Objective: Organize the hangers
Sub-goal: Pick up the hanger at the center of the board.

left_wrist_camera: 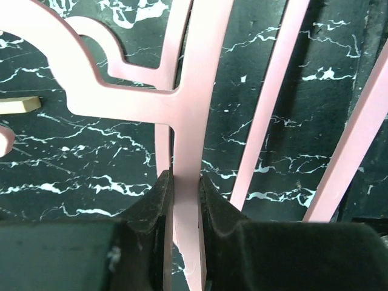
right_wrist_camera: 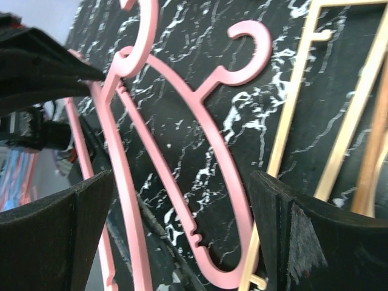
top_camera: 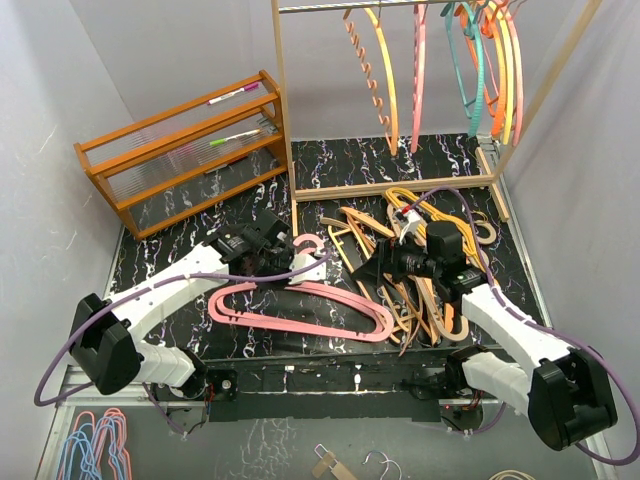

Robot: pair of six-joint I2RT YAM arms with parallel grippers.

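No legible text, no labels, brands or numbers on the hangers (left_wrist_camera: 187, 145), none on the table (left_wrist_camera: 91, 151)

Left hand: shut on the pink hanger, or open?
Shut: the left hand clamps the pink hanger. In the left wrist view, both fingers press its shoulder bar from either side, with no gap showing.

Two pink hangers (top_camera: 300, 290) lie overlapped near the table's near edge, left of centre, with their hooks toward the middle. A tangled pile (top_camera: 365, 222) of tan, orange and yellow hangers lies right of centre. Hung hangers (top_camera: 500, 80), orange, pink and teal, one with a wavy bar, dangle above the far right corner.
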